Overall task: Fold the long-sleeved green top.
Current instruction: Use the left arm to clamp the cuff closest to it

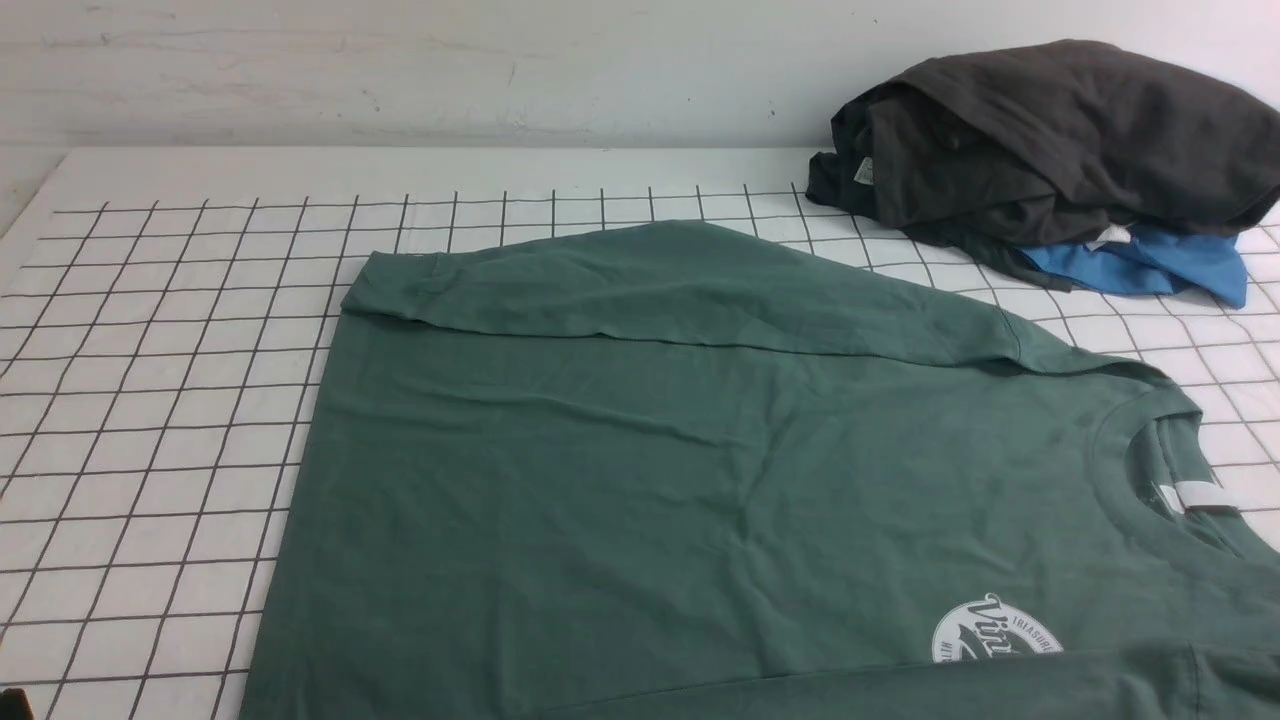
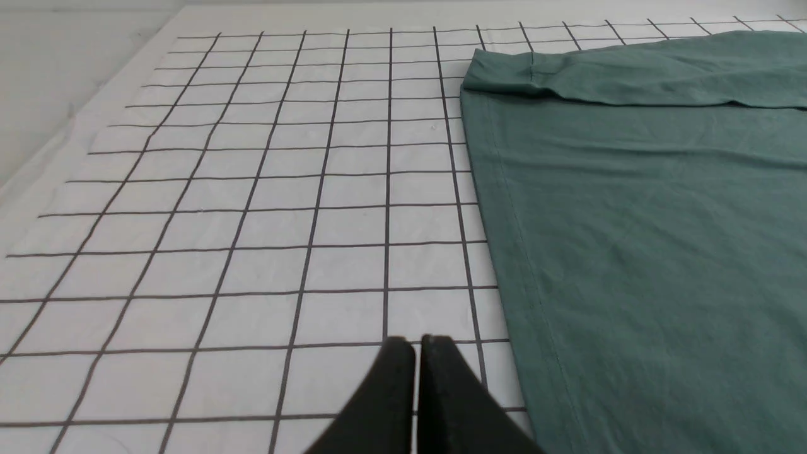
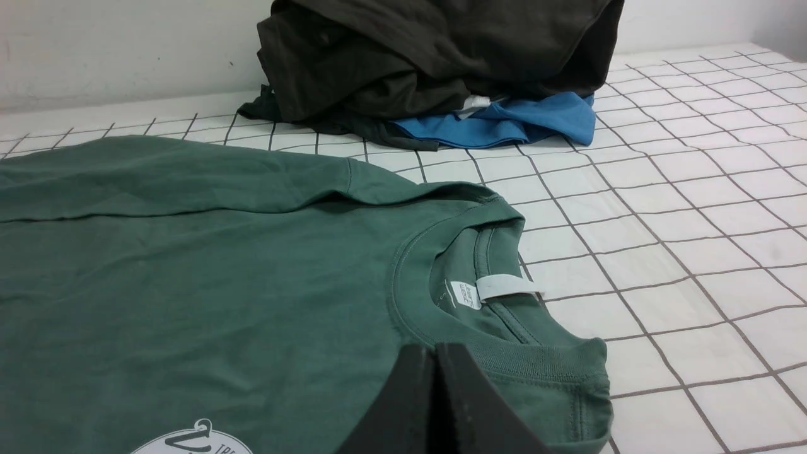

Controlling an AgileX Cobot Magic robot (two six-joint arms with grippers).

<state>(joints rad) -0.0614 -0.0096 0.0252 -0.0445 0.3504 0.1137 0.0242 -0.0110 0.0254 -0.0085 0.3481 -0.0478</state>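
left fingers (image 2: 394, 388) and right fingers (image 3: 413, 403) clenched empty, near green long-sleeved top (image 1: 640, 470).

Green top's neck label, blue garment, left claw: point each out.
neck label (image 3: 507, 288), right wrist view, middle of white strip.
blue garment (image 1: 1150, 265), front view, exposed fold.
left claw (image 2: 416, 343), left wrist view, between its shut tips.

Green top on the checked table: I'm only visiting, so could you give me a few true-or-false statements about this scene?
1. The green long-sleeved top lies spread out on the checked table cover. True.
2. The blue garment sits on top of the dark heap of clothes. False: it lies beneath the heap.
3. The top's neck label is white. True.
4. The left gripper and the right gripper are both open. False: both are shut.
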